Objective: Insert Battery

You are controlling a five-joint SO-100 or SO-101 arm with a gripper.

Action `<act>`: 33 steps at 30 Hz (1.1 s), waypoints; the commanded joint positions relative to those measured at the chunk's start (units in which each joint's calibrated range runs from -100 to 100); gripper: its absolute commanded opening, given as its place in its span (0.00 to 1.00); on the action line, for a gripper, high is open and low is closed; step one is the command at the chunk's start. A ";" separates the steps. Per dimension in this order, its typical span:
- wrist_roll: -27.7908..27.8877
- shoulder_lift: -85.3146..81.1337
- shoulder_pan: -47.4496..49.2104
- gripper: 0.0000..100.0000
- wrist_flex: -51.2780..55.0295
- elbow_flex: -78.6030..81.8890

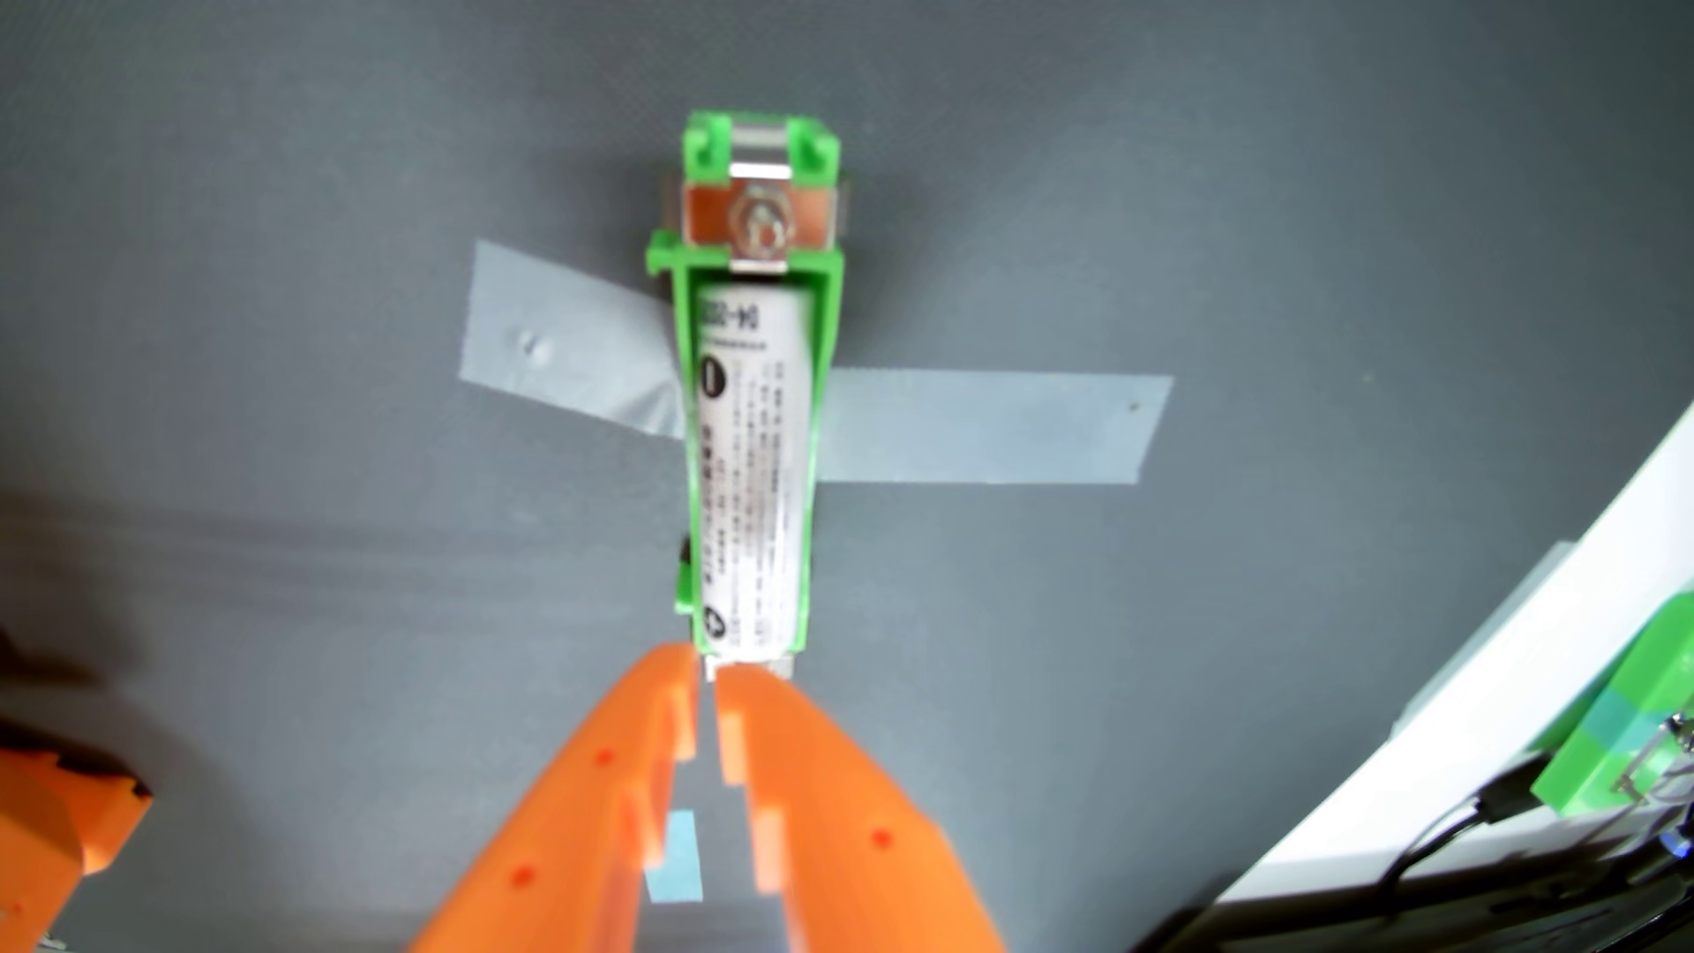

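Now, battery (753,467) seated in green holder (680,366), orange fingers (711,673) nearly closed — empty, just below.

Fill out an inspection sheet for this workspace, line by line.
Surface: grey mat, with tape strips running out from under the holder.
Job's things: white battery lying in the green holder, metal contact at its far end.
Clutter: small blue tape patch.
Grippers: orange gripper nearly closed, holding nothing, tips at the holder's near end.
Cables: black cable, lower right.
Surroundings: white board, green part on it.
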State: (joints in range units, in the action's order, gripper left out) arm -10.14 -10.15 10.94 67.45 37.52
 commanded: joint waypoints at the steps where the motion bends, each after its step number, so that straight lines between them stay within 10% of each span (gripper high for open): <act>1: 0.25 -0.81 -0.78 0.02 0.12 -1.91; 33: 4.12 -0.56 -1.02 0.02 -0.89 -1.73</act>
State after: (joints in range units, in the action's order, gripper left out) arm -6.51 -10.15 10.28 66.95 37.52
